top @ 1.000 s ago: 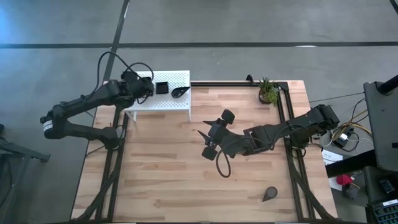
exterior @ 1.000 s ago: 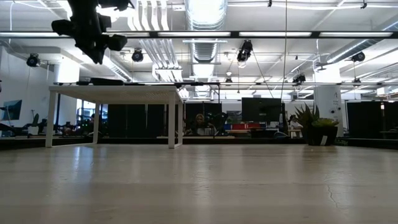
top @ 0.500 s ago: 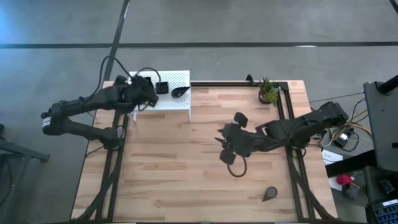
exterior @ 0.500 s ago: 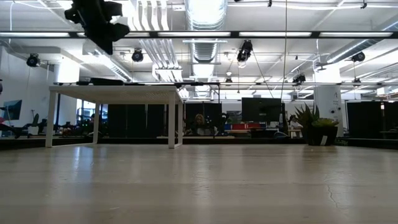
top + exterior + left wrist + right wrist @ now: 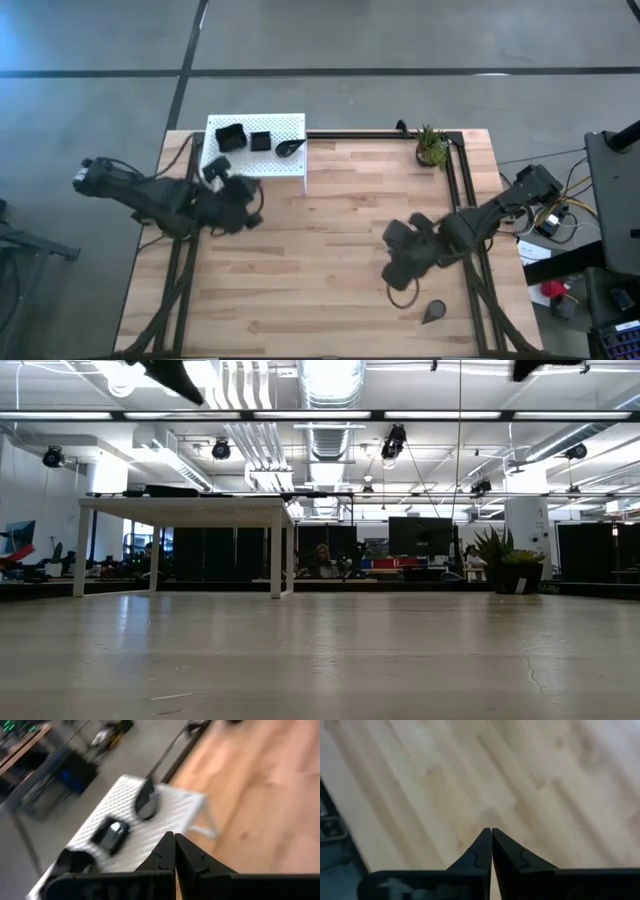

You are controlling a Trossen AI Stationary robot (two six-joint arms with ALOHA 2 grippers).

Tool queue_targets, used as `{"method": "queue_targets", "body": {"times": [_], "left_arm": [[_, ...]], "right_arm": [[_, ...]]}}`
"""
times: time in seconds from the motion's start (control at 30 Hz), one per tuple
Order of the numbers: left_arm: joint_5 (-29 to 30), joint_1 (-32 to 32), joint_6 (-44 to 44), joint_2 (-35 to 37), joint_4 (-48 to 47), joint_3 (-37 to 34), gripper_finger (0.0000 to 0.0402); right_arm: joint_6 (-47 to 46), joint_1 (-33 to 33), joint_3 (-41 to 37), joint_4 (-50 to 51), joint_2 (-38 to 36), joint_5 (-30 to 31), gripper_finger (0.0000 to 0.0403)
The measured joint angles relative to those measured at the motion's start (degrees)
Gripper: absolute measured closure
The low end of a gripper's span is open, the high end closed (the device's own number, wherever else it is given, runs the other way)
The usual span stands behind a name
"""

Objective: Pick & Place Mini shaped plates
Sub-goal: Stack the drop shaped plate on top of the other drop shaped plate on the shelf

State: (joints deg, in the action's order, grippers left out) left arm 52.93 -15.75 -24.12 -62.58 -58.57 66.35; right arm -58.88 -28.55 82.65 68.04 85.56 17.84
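Four small black plates are visible, three of them on the white perforated platform (image 5: 255, 148) at the far left corner of the wooden table (image 5: 300, 280). Seen from above, these are a larger dish with upturned rim (image 5: 230, 137), a small square plate (image 5: 261, 141) just beside it, and a teardrop-shaped plate (image 5: 290, 147) near the platform's right edge. The three lie apart from one another, none touching. A fourth, a second teardrop plate (image 5: 434, 312), lies alone on the bare wood near the table's front right corner.

The left gripper (image 5: 240, 192) hangs over the table's left side, just in front of the platform, and its arm reaches in from the left edge. In the left wrist view its two dark fingers (image 5: 165, 852) are pressed tip to tip with nothing between them; beyond them that view shows the platform carrying the teardrop plate, the square plate and the larger dish.

The right gripper (image 5: 399, 262) hangs above the right half of the table, between the centre and the lone teardrop plate, near it but apart. In the right wrist view its fingers (image 5: 485, 847) are likewise clenched together and empty, with bare wood grain beyond them and dark things past the table's edge at left.

A small green potted plant (image 5: 432, 146) stands at the far right corner of the table. In the low view the platform appears as a white table-like stand at left, with dark parts of the arms only at the top edge.
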Motion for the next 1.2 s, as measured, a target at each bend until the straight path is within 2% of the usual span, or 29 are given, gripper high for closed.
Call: {"method": "queue_targets", "body": {"times": [0.07, 0.2, 0.4, 0.53, 0.83, 1.03, 1.2], "left_arm": [[0.64, -3.69, 0.58, -0.69, 2.02, 0.0, 0.0401], [1.17, -8.42, 4.94, -2.29, 5.74, -0.02, 0.0401], [0.9, -10.43, 7.75, -5.32, 12.66, -0.02, 0.0401], [-3.14, -10.69, 12.1, -7.66, 15.0, -0.02, 0.0401], [-9.9, -10.69, 19.56, -10.57, 24.58, -0.04, 0.0401], [-10.39, -10.69, 20.02, -10.32, 27.48, -0.04, 0.0401], [-10.37, -10.67, 19.76, -10.28, 27.66, -0.04, 0.0401]], "right_arm": [[-5.63, -2.86, -0.5, 1.46, 0.0, -1.41, 0.0394], [-10.61, -8.6, -2.85, 1.18, 0.0, -6.68, 0.0394], [-24.78, -15.38, -7.64, 0.13, 0.04, -11.67, 0.0394], [-32.05, -19.39, -10.52, -1.72, 0.04, -14.96, 0.0394], [-33.94, -24.45, -18.53, -15.45, 0.07, -17.01, 0.0394], [-30.9, -24.75, -23.03, -24.82, 0.07, -24.09, 0.0394], [-24.93, -25.12, -25.7, -29.58, 0.07, -25.67, 0.0394]]}}
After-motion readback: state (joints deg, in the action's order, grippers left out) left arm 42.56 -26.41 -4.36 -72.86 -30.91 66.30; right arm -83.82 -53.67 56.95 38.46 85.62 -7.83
